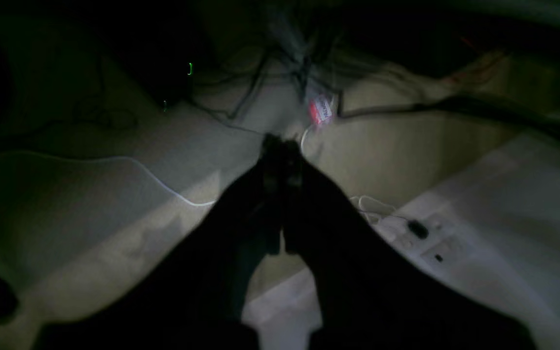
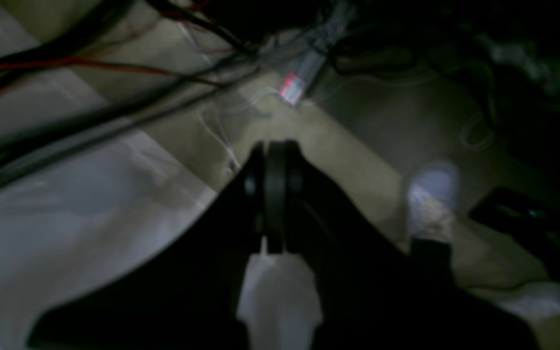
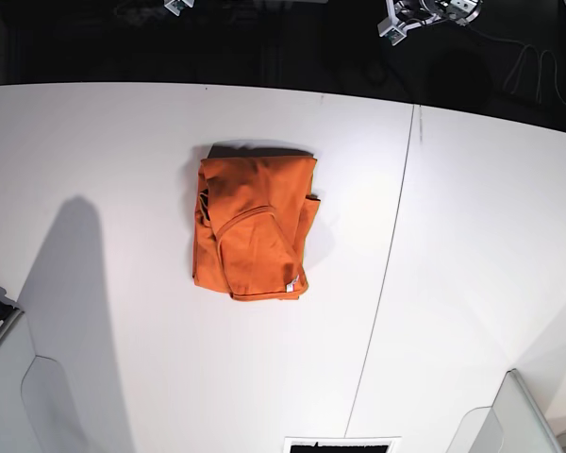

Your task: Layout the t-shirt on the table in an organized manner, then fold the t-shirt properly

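The t-shirt (image 3: 253,227) lies folded in a small bundle on the table (image 3: 472,236). The left gripper (image 1: 282,146) and right gripper (image 2: 275,150) are both clenched on nothing. The loose top flap could flop open if bumped.

Both wrist views are dim: the left gripper (image 1: 282,146) shows as a matte black wedge, two broad fingers narrowing to blunt tips at centre frame. The right gripper (image 2: 275,155) looks the same, black, with rounded, ribbed tips at centre.
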You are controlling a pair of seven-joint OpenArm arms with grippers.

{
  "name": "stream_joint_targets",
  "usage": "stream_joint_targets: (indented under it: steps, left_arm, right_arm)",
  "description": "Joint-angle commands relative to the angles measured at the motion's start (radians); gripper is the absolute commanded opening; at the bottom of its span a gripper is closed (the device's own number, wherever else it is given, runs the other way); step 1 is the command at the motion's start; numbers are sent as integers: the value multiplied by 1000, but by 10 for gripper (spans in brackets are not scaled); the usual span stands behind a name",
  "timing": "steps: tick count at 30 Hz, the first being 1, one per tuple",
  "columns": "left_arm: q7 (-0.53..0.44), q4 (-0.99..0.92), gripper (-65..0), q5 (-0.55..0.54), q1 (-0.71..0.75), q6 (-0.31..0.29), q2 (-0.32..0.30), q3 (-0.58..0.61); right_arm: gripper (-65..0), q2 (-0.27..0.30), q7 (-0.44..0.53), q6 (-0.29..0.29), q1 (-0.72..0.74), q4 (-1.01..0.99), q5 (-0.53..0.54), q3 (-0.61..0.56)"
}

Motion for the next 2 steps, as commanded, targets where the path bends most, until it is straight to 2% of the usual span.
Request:
stream_joint_targets:
  steps: [1,2]
  left_arm:
    - [-26,-55,-650,8,-32,15,15,14]
    - [-42,-121,-650,19,-63,34,38,27]
  right_arm:
    - [-650,6,4,3,33,-35,4,2]
    - [-650,6,5,2,66,-79,4,2]
